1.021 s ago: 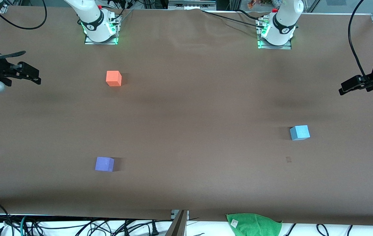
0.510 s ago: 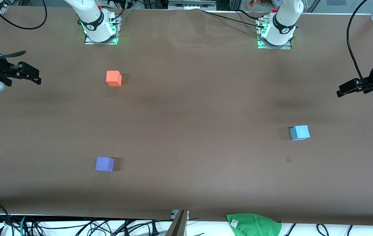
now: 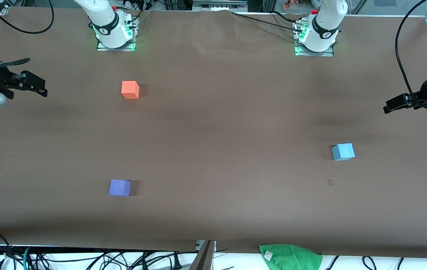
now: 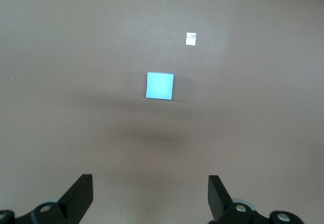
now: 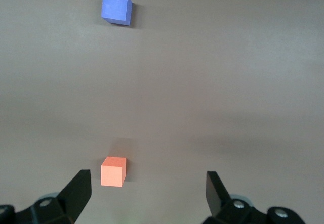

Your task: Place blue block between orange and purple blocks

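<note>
1. Brown paper covers the whole table (image 3: pixel 213 131), and it has a few soft wrinkles.
2. The blue block (image 3: pixel 343 152) sits flat on the table toward the left arm's end. Nothing touches it.
3. The orange block (image 3: pixel 130 90) sits toward the right arm's end, not far from the right arm's base (image 3: pixel 114 32).
4. The purple block (image 3: pixel 119 188) is at the same end of the table, but nearer to the front camera than the orange block. The two are well apart, with bare paper between them.
5. The blue block is well apart from both of them.
6. The left gripper (image 3: pixel 395 105) hangs in the air over the left arm's end of the table. Its fingers (image 4: pixel 78 196) are spread wide and hold nothing. In the left wrist view the blue block (image 4: pixel 160 85) shows on the paper below, with a small pale mark (image 4: pixel 191 38) near it.
7. The right gripper (image 3: pixel 35 85) hangs over the right arm's end of the table. Its fingers (image 5: pixel 76 193) are spread wide too and hold nothing.
8. A green cloth (image 3: pixel 290 256) lies at the table edge nearest the front camera.
</note>
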Robot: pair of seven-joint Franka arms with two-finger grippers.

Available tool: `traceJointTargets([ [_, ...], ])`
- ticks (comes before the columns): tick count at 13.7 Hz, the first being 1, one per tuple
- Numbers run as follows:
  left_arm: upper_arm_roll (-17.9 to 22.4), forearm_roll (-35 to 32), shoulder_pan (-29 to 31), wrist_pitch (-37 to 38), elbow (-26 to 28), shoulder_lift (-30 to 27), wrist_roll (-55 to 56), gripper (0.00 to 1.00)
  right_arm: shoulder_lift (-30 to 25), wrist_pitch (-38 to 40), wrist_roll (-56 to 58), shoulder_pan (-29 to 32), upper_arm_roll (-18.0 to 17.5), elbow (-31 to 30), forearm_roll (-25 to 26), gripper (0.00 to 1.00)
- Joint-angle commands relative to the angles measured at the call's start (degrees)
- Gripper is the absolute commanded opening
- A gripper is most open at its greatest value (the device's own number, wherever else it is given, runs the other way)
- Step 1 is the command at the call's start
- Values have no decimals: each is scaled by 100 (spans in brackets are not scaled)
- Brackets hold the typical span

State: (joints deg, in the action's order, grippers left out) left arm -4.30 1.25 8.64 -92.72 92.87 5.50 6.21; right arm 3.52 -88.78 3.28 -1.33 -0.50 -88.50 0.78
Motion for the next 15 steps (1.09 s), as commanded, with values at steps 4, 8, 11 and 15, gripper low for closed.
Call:
traceJointTargets([
  [4,-1,174,32,-149,90,145,-137,100,43,-7,15,10,-21,87,-69,100],
  [8,-1,121,41,-1393,949,380,-146,100,43,-7,6,1,-21,96,-69,100],
  [11,-1,60,24,-2485,1303,1126,-199,100,43,-7,6,1,-29,87,-69,100],
  [15,-1,-221,-3,-3217,1330,1893,-208,100,43,-7,6,1,-29,87,-69,100],
])
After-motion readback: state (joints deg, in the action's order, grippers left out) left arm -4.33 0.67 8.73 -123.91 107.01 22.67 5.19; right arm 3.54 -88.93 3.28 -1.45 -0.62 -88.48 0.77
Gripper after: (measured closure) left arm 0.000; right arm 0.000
